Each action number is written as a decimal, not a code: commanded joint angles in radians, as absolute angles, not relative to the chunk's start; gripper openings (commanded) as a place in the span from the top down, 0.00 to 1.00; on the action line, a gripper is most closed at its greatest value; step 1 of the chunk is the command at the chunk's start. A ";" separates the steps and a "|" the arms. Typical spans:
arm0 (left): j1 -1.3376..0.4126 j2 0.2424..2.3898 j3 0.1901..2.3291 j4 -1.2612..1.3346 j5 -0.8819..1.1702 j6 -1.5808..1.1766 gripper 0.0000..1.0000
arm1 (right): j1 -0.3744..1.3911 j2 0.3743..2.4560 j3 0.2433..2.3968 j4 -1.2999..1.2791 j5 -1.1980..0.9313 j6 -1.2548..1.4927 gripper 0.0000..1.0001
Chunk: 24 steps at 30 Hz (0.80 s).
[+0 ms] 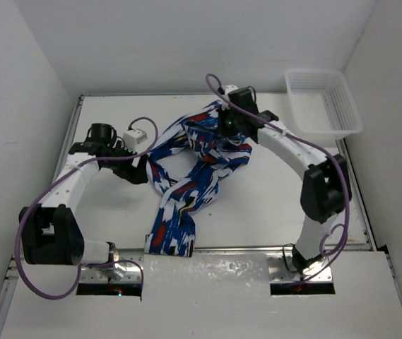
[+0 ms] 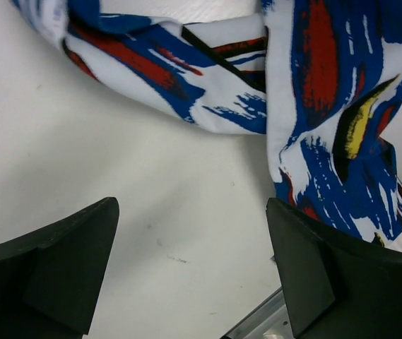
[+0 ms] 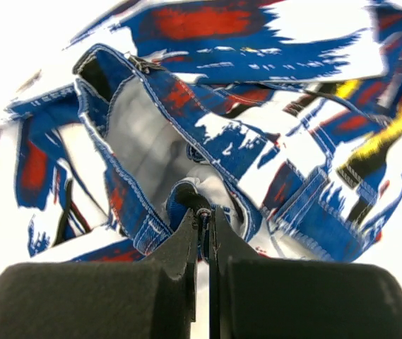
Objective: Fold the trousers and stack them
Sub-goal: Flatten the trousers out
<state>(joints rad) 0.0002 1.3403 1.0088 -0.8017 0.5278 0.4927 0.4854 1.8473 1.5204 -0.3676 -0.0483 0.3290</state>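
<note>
Right gripper [image 3: 203,216] pinching trousers [image 3: 271,148], basket [image 1: 349,106] apart

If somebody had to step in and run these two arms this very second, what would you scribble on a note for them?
Right gripper: shut, pinching a seamed edge of the trousers at the far end of the heap.
Left gripper: open, well above the table, with fabric at its right finger; it holds nothing.
Trousers: twisted and bunched mid-table, one leg trailing toward the near edge.
Done: no fold visible yet.
To do: flatten, fold, stack.
</note>
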 commanded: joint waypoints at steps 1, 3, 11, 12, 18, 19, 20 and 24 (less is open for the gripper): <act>-0.095 1.353 1.022 -0.782 0.499 0.512 0.16 | 0.442 1.750 1.456 -0.304 -0.075 0.363 1.00; -0.223 1.377 0.996 -0.779 0.457 0.514 0.05 | 0.401 1.694 1.410 -0.292 -0.103 0.376 1.00; -0.478 1.580 0.931 -0.689 0.249 0.503 0.00 | 0.174 1.484 1.310 -0.288 -0.147 0.414 1.00; -0.495 1.607 0.934 -0.678 0.230 0.503 0.00 | 0.151 1.462 1.305 -0.290 -0.153 0.423 1.00; -0.569 1.695 0.934 -0.612 0.129 0.521 0.13 | 0.037 1.365 1.310 -0.340 -0.170 0.393 1.00; -0.569 1.703 0.934 -0.614 0.129 0.525 0.24 | 0.026 1.358 1.310 -0.350 -0.172 0.393 1.00; -0.568 1.707 0.943 -0.626 0.129 0.535 0.68 | 0.017 1.348 1.305 -0.348 -0.173 0.394 1.00; -0.528 1.658 0.983 -0.676 0.109 0.584 1.00 | -0.046 1.310 1.328 -0.354 -0.196 0.394 1.00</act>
<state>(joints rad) -0.5613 1.6863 0.9470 -0.6758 0.1379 0.5369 -0.0116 1.3499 1.2854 -0.3775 -0.1650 0.3996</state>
